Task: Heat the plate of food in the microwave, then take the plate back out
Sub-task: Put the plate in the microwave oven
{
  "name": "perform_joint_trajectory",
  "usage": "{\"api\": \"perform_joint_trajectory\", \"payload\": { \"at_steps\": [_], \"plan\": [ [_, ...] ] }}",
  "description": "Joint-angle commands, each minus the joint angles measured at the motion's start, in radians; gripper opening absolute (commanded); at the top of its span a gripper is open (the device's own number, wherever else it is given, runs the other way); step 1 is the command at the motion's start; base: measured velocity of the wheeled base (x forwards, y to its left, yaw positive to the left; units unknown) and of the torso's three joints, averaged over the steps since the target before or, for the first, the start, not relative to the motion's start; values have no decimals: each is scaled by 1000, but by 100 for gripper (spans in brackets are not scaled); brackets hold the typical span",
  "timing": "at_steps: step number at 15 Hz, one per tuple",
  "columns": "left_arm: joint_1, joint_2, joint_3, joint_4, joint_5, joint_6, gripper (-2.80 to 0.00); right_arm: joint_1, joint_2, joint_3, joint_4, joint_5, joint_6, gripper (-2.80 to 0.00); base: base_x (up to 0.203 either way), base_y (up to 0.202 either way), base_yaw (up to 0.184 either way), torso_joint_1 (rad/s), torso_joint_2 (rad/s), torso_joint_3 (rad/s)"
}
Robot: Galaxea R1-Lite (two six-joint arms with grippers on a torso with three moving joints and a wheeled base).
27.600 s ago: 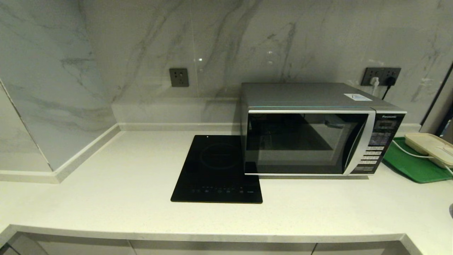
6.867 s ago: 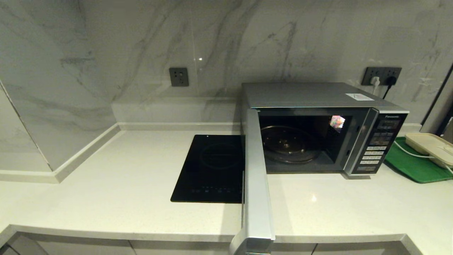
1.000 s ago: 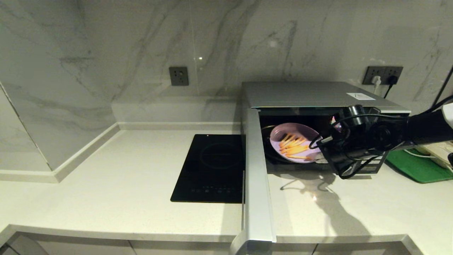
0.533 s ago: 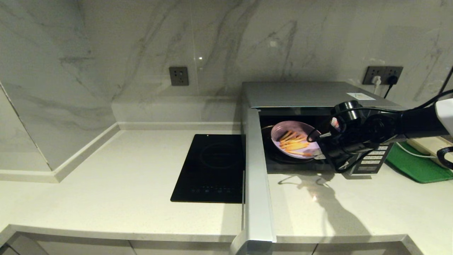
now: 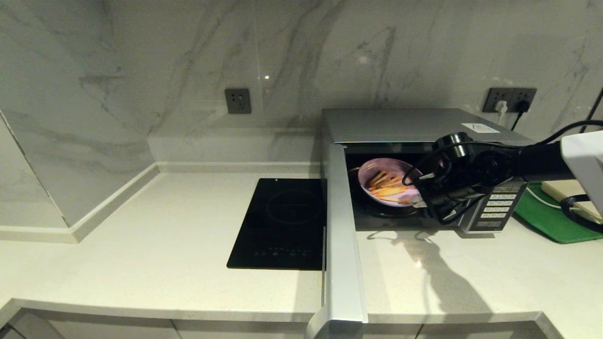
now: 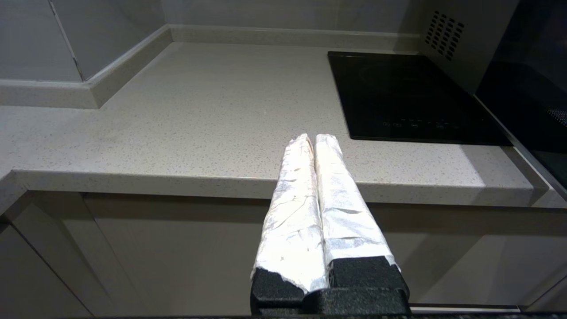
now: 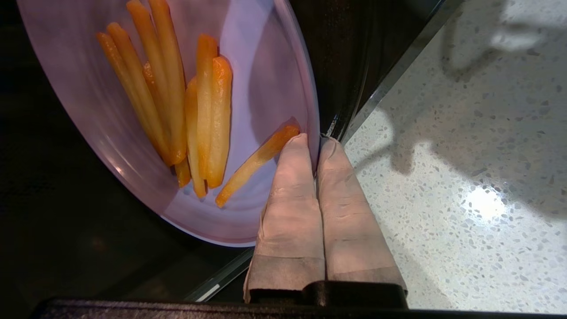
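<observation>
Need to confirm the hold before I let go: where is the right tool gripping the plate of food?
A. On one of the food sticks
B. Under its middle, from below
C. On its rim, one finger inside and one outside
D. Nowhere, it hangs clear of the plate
C: the right tool is shut on the rim of the plate of food, one finger inside it and one outside.

The right gripper is being hidden behind its own wrist in the head view. The plate of food is running off the right wrist view's edge. The microwave keypad is sitting partly covered by the arm, labels too small to read.
</observation>
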Motion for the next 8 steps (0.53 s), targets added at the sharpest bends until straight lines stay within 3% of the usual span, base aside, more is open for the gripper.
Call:
{"api": "perform_joint_trajectory", "payload": {
  "at_steps": [1, 8],
  "plan": [
    [0, 0, 0, 0, 0, -1, -280, 6, 29, -16, 1, -7, 7, -280, 0, 0, 0, 0, 0, 0],
    [0, 0, 0, 0, 0, -1, -280, 13, 48, -37, -1, -10, 5, -280, 0, 0, 0, 0, 0, 0]
  ]
}}
